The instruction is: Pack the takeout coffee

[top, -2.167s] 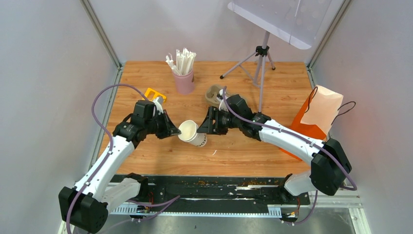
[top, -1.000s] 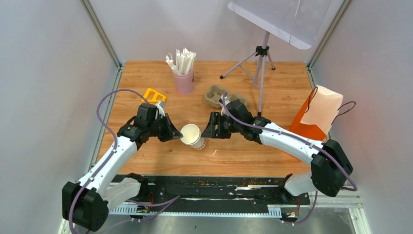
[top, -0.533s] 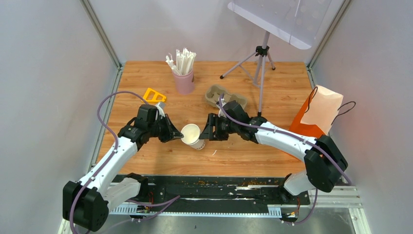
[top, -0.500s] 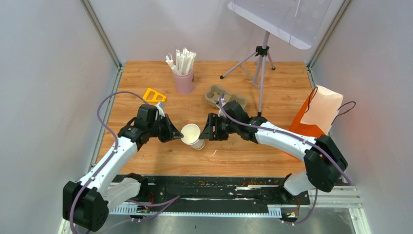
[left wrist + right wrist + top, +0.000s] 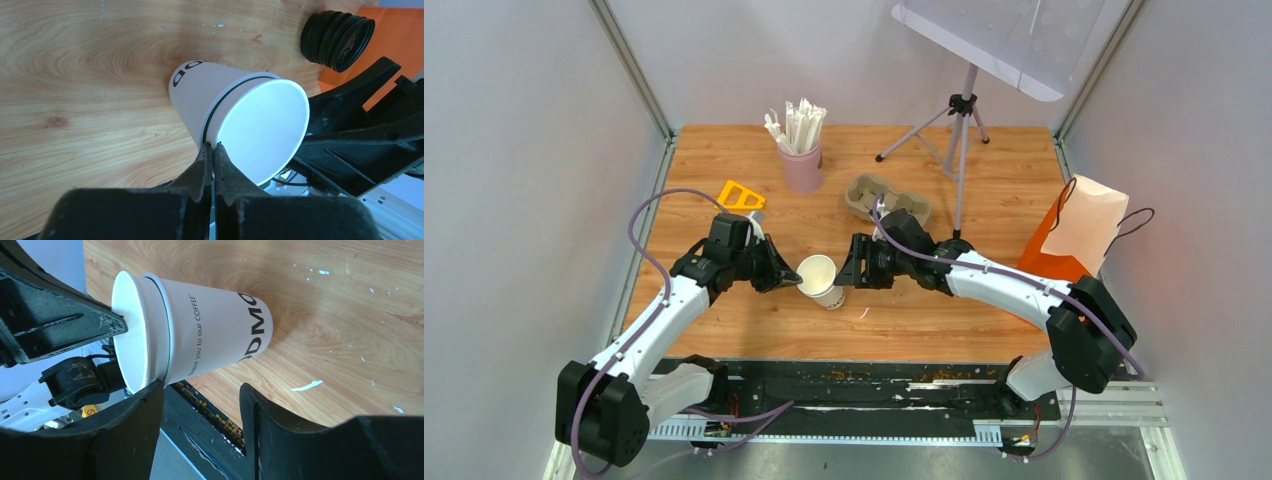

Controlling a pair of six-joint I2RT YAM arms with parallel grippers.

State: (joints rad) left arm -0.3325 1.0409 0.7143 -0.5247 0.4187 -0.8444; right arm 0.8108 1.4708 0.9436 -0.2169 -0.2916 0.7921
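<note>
A whitish paper cup (image 5: 822,280) with dark print and no lid leans over at the table's middle, mouth toward the left arm. It shows the same way in the left wrist view (image 5: 235,115) and the right wrist view (image 5: 200,335). My left gripper (image 5: 213,146) is shut on its rim, one finger inside and one outside. From the right, my right gripper (image 5: 201,386) stands open beside the cup's wall, one fingertip (image 5: 155,390) close to the rim, not closed on it. In the top view both grippers, the left (image 5: 786,280) and the right (image 5: 849,272), flank the cup. The olive-green cup is out of view.
A brown pulp cup carrier (image 5: 879,195) lies behind the right gripper. A pink cup of white sticks (image 5: 802,160) stands at the back, a yellow piece (image 5: 739,193) at the left, a tripod (image 5: 959,130) and an orange bag (image 5: 1069,235) at the right. A black ribbed round piece (image 5: 337,42) lies past the cup.
The cup stands a little more upright than two seconds ago and has shifted slightly. Both arms came down a little. Over the last half second almost nothing moved.
</note>
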